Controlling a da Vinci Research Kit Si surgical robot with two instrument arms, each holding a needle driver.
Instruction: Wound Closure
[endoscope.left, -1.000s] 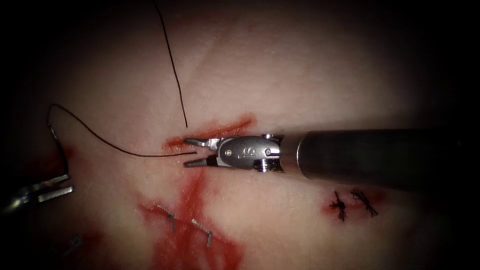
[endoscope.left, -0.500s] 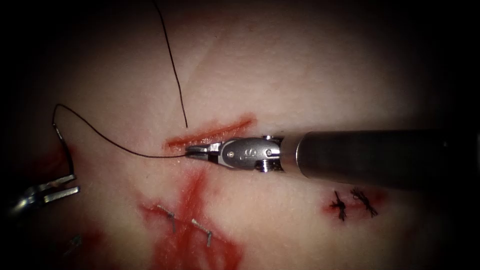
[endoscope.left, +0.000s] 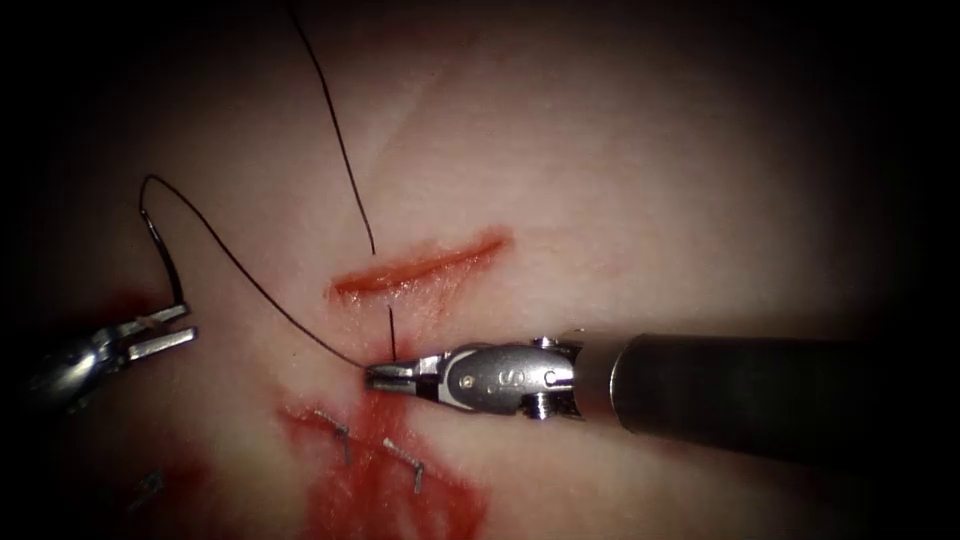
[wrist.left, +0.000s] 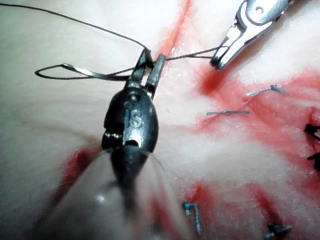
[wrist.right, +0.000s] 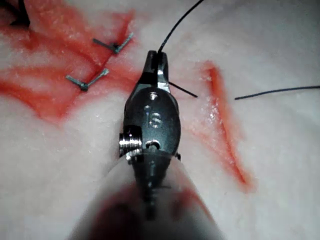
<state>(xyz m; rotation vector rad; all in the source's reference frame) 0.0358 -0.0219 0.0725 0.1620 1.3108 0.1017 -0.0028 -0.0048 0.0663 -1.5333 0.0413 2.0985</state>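
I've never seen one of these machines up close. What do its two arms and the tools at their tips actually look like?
Each arm is a long, thin, dark round shaft. The right tool is small, polished silver metal with a rounded body, visible pins or screws at the joint, a stamped mark like an "S", and two slim tapered jaws. The left tool is the same shiny metal with two flat narrow jaws. I see no cables or sleeves.

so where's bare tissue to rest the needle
Free: bare tissue above and right of the cut. Crowded below it: right tool shut on thread, red fluid. Left tool holds the needle, out of tissue, far left.
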